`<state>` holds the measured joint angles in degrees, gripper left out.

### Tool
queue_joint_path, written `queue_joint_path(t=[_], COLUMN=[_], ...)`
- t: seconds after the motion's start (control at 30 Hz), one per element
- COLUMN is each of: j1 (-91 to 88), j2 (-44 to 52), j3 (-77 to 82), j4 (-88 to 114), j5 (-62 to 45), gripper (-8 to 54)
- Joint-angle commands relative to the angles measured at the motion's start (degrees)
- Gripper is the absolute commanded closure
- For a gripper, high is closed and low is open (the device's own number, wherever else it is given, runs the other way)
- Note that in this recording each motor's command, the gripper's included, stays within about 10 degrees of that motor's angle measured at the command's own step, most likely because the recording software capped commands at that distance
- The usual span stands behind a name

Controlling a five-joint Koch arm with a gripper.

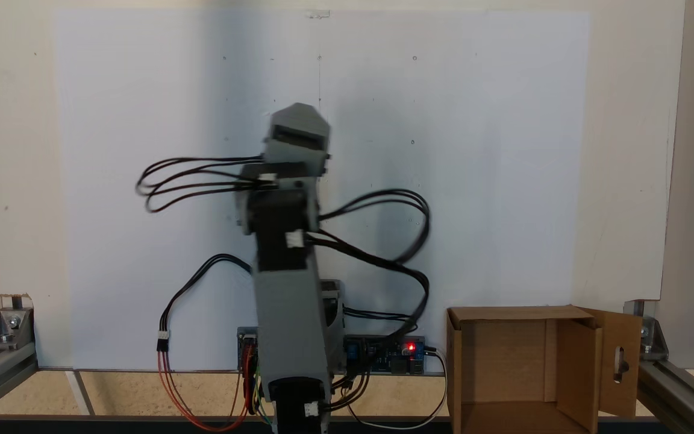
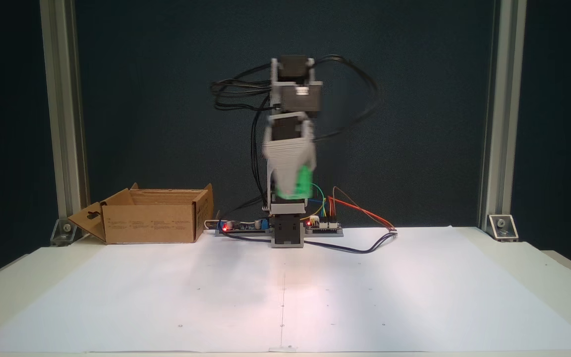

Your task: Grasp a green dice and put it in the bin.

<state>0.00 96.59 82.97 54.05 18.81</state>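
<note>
**Dice lifted, bin not yet reached**

Going left to right in the fixed view that faces the arm, we first meet the bin [image 2: 151,216], a brown cardboard box sitting at the far left corner of the white-papered worktop [image 2: 285,297], its top open and one slotted flap folded outward on its left side. We see nothing inside it from this angle.

Next, at the middle of the far edge, stands the arm on its base, with circuit boards [image 2: 246,226] beside it and loose coloured wires [image 2: 360,210] trailing right. The arm is raised and blurred, so we judge it to be in motion. The tool [image 2: 293,181] hangs pointing down, well above the worktop, and the green dice [image 2: 299,184] shows as a bright green patch between its pale jaws; we read the tool as clenched on the dice, though blur hides the exact contact.

In the fixed view from behind the arm, the bin [image 1: 503,361] lies at the lower right, its inside bare as far as we can see.

We judge the grasp and lift done. What is left: carry the dice sideways over the bin's opening, which lies well apart from the tool, lower it, and let go.
</note>
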Motion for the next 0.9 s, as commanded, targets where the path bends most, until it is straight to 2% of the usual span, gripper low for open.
queue_joint_path(t=[0.0, 0.3, 0.53, 0.7, 0.87], j1=[6.59, 41.46, 72.93, 92.64, 101.34], j2=[3.08, 10.11, 10.11, 5.19, -3.25], j3=[-3.16, -3.34, -7.12, -7.82, -7.91], j4=[-0.18, 0.0, -0.44, -3.52, -5.45], j5=[-2.64, -23.27, -31.82, -33.66, -35.42], gripper=[34.1, 34.1, 34.1, 34.1, 34.1])
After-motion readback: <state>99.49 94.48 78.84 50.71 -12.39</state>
